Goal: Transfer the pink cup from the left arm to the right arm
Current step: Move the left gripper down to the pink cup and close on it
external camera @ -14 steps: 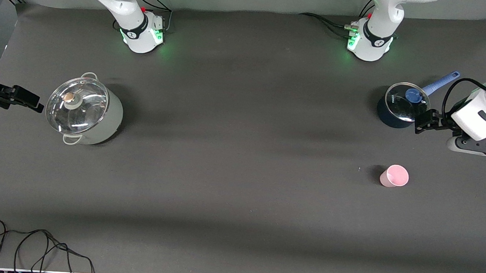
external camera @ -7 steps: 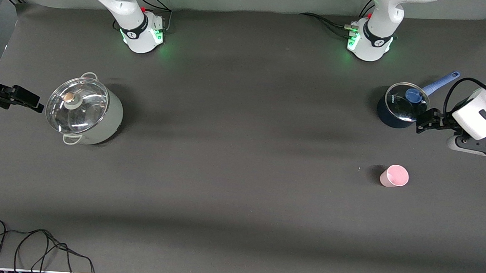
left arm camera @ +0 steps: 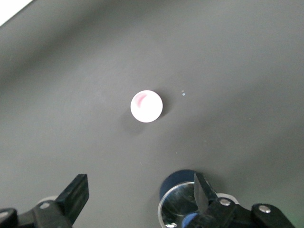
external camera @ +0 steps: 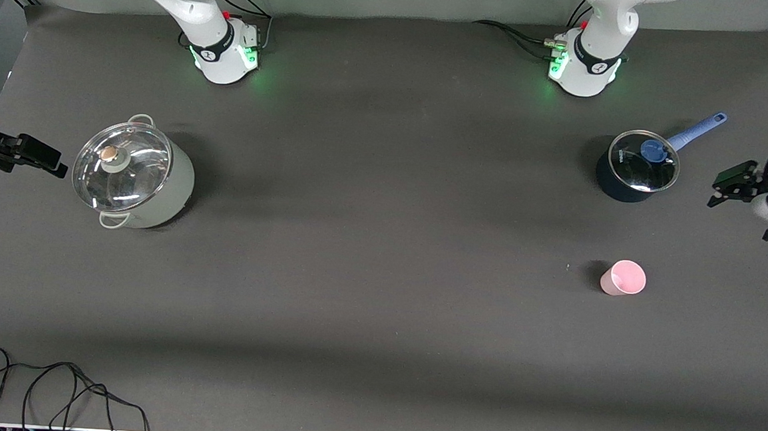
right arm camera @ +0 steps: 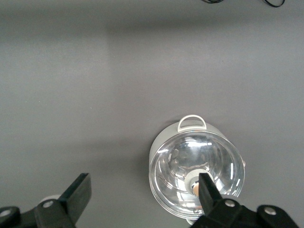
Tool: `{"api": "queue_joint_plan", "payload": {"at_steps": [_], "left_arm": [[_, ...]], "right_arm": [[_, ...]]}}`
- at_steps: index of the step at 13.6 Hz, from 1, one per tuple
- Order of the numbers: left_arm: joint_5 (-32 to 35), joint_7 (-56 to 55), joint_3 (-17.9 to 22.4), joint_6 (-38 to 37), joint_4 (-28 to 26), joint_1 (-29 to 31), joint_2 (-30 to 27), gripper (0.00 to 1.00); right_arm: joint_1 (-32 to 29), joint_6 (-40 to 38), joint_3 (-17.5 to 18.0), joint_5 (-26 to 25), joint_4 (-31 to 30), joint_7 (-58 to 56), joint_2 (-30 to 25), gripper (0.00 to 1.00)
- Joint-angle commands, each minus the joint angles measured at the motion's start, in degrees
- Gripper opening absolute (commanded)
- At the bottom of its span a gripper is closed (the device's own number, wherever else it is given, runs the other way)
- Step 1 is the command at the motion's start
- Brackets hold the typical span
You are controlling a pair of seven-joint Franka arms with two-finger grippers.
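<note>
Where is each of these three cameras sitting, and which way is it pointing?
Front view: high across the table, facing both arm bases; it shows the pink cup, left gripper and right gripper.
Left wrist view: on the left arm, looking down over its open fingers at the cup and the blue saucepan.
Right wrist view: on the waiting right arm, looking down over its open fingers at the grey pot.
Front and left wrist views share the cup and saucepan.

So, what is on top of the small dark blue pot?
A round glass lid with a blue knob covers the small dark blue saucepan. Its inside cannot be made out.
</note>
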Motion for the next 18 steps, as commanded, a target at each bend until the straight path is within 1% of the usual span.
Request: {"api": "queue_joint_plan", "payload": {"at_steps": [1, 5, 7, 10, 13, 15, 17, 18], "left_arm": [[-6.56, 14.53, -0.25, 0.74, -0.75, 5.05, 0.17, 1.00], [-14.30, 29.57, -0.25, 0.47, -0.14, 10.42, 2.80, 0.99], [-19.04, 37.92, -0.25, 0.39, 1.62, 13.67, 6.74, 0.99], [-27.83, 49.96, -0.25, -0.14, 5.39, 17.80, 14.65, 0.99], [-34.25, 60.86, -0.43, -2.33, 7.51, 22.11, 22.12, 0.99], [-39.69, 68.86, -0.51, -4.35, 9.79, 24.66, 29.05, 0.99], [-43.48, 74.84, -0.69, -6.81, 13.30, 26.25, 36.35, 0.99], [-45.50, 77.57, -0.69, -7.61, 14.19, 26.60, 39.17, 0.99]], "right_arm": [[0.04, -0.87, -0.36, 1.17, 1.57, -1.02, 0.50, 1.00], [0.13, -1.13, -0.10, 1.17, 1.93, -1.10, 0.68, 1.00], [0.13, -1.13, -0.19, 1.08, 2.19, -1.10, 0.85, 1.00], [0.13, -1.13, -0.10, 1.08, 2.19, -1.28, 0.85, 1.00], [0.04, -1.13, -0.19, 1.08, 2.19, -1.28, 0.85, 1.00], [0.04, -1.13, -0.36, 1.08, 2.19, -1.37, 0.77, 1.00], [0.13, -1.22, -0.28, 1.00, 2.19, -1.37, 0.68, 1.00], [0.56, -1.31, 0.07, 0.39, 2.19, -0.93, 0.59, 1.00]]}}
